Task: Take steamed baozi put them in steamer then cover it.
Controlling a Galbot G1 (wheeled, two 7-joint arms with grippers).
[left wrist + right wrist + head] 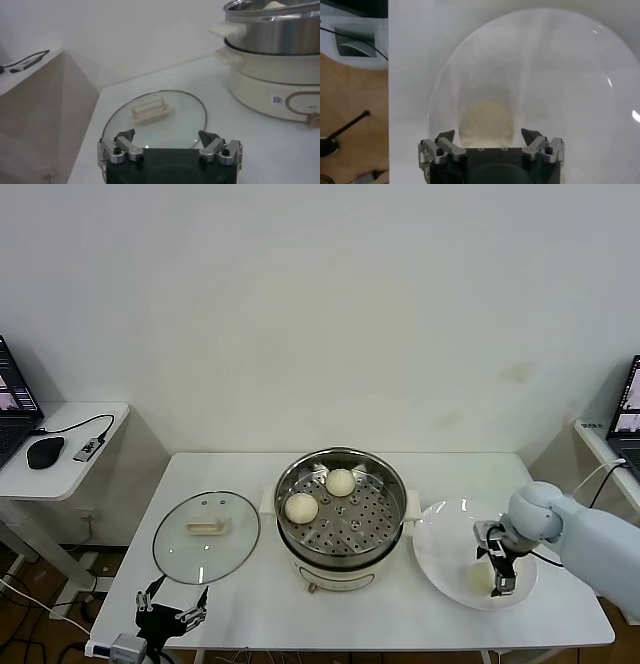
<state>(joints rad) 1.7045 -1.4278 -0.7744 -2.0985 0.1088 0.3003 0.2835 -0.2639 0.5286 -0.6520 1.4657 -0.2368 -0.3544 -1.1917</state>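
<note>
White table (250, 609) carries the whole set; the steamer (341, 517) stands at its middle, a shiny perforated basket on a cream pot base; two steamed baozi (301, 507) lie inside it on the perforated floor, one toward the robot's left edge of the basket, the second (340, 482) farther back, the two near each other but apart.

The cover (206, 536) lies flat on the table to the robot's left of the steamer, just beside it, handle up; steamer uncovered.

White plate (440, 559) sits to the robot's right of the steamer, close to its handle; two more baozi (486, 121) lie on the plate.

Right hand (501, 574) is down over the plate, fingers pointing downward; in the right wrist view its fingers (446, 137) stand apart on either side of one baozi, with a gap showing at each side; cannot tell whether they touch the bun.

Left hand (172, 604) hovers at the near left edge of the table, just short of the cover's rim; fingers spread wide, nothing between them; in the left wrist view the cover (155, 117) lies beyond the fingertips (125, 136).

Side table (60, 454) to the far left holds a mouse (45, 451) and a cable.
</note>
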